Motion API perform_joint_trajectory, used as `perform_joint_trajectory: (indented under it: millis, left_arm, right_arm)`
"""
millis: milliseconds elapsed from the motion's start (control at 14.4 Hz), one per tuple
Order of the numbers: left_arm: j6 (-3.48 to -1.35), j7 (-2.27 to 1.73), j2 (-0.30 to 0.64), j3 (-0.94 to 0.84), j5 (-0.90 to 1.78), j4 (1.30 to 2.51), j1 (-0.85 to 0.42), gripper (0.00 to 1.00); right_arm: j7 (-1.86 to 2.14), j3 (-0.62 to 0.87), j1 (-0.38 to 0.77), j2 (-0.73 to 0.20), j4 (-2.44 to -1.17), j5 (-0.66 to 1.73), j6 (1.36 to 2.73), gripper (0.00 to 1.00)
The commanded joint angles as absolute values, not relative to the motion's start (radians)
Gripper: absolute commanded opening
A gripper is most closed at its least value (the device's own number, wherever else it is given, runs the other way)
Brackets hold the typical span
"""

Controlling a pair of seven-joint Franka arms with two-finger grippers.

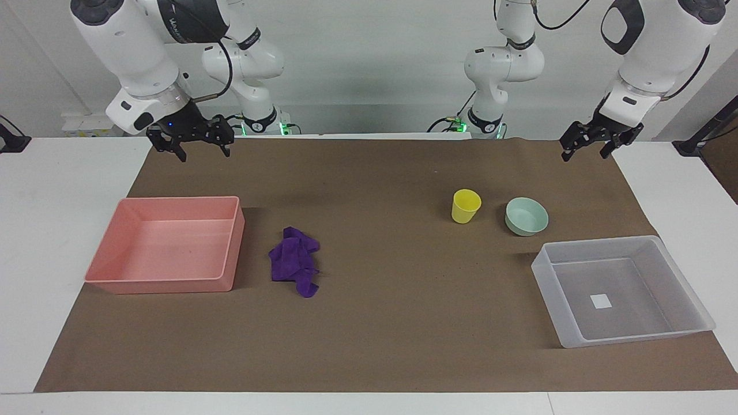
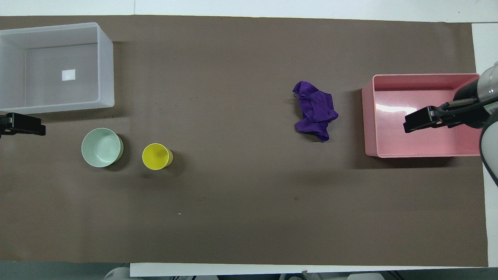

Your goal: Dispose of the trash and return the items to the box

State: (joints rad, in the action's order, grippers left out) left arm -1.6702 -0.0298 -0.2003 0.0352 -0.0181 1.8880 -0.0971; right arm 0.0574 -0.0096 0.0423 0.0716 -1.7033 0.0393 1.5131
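Note:
The purple rag (image 1: 295, 260) (image 2: 315, 110) lies crumpled on the brown mat beside the pink tray. The yellow cup (image 1: 465, 206) (image 2: 156, 156) stands upright beside the mint-green bowl (image 1: 526, 216) (image 2: 102, 147), toward the left arm's end. Both are nearer to the robots than the clear-grey box (image 1: 680, 271) (image 2: 106, 62), which is empty with a white sticker on its floor. My right gripper (image 1: 203, 151) (image 2: 424, 118) is open and empty, raised over the robots' side of the pink tray. My left gripper (image 1: 586, 153) (image 2: 23, 124) is open and empty, raised over the mat's corner by the bowl.
The empty pink tray (image 1: 228, 253) (image 2: 369, 116) sits at the right arm's end of the mat. The brown mat (image 1: 380, 323) covers most of the white table.

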Motion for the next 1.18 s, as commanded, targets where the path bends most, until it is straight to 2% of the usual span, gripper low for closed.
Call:
perform_joint_trajectory:
  millis: [0, 209, 348, 487, 835, 1113]
  left_arm:
    - [-1.649, -0.034, -0.193, 0.035, -0.015, 1.867, -0.094, 1.00]
    - [-1.649, -0.034, -0.193, 0.035, -0.017, 1.867, -0.094, 1.00]
    - [-1.649, -0.034, -0.193, 0.035, -0.015, 1.867, -0.094, 1.00]
    - [-1.649, -0.034, -0.193, 0.035, -0.015, 1.867, -0.094, 1.00]
    - [-1.649, -0.034, -0.193, 0.035, -0.015, 1.867, -0.094, 1.00]
    - [-1.649, -0.034, -0.193, 0.035, -0.015, 1.867, -0.094, 1.00]
  right_arm:
    - [0.037, -0.006, 0.035, 0.097, -1.729, 0.031, 1.535, 0.99]
    - [0.035, -0.008, 0.026, 0.097, -1.735, 0.041, 1.543, 0.99]
    - [0.040, -0.006, 0.040, 0.086, -1.747, 0.040, 1.609, 0.99]
    - [0.035, 0.000, 0.066, 0.026, -1.743, 0.043, 1.644, 0.99]
    - [-0.021, 0.002, 0.181, -0.144, -1.755, 0.044, 1.859, 0.99]
    - [-0.072, 0.002, 0.244, -0.210, -1.887, 0.044, 2.112, 0.99]
